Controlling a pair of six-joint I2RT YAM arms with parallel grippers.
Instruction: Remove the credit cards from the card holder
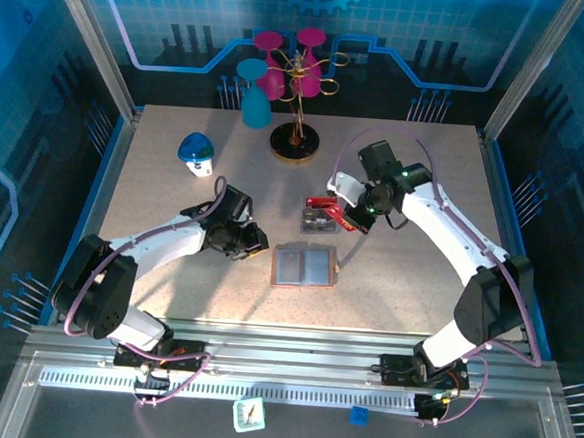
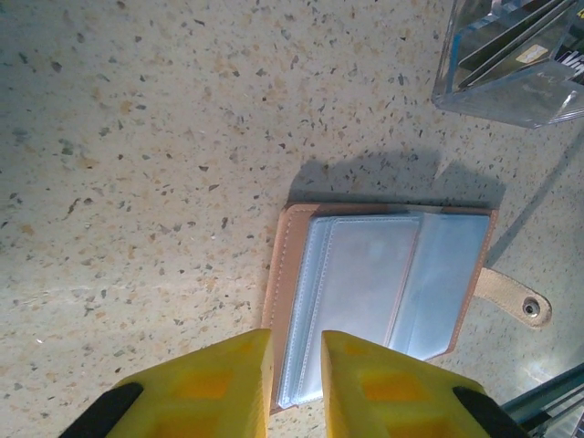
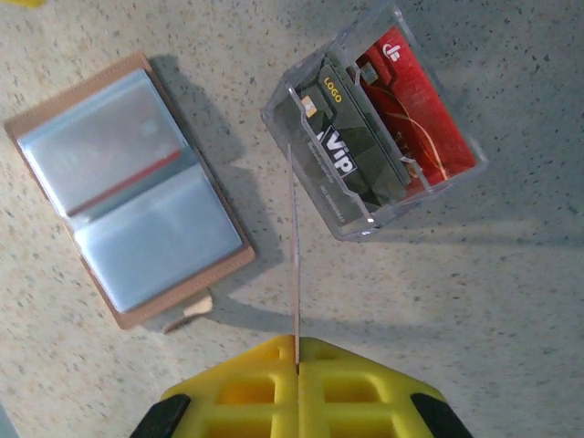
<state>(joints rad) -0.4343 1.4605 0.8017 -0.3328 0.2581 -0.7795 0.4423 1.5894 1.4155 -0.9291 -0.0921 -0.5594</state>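
From above, we see the card holder (image 1: 302, 267) open on the worktop (image 1: 387, 296) between the arms. At the left wrist, the left end effector (image 2: 297, 345) hovers narrowly parted and empty over its edge. At the right wrist, the right end effector (image 3: 297, 345) pinches a thin card (image 3: 293, 255) edge-on by the clear box (image 3: 365, 224), which holds red and dark credit cards (image 3: 351, 160).

Card holder (image 3: 128, 196) salmon-brown, grey-blue pockets; credit cards (image 3: 351, 151) red, dark grey, perhaps black; table (image 2: 137, 137) speckled beige.

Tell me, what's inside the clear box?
A dark card marked VIP and a red card stand on edge in the clear box. Any cards tucked behind them are hidden.
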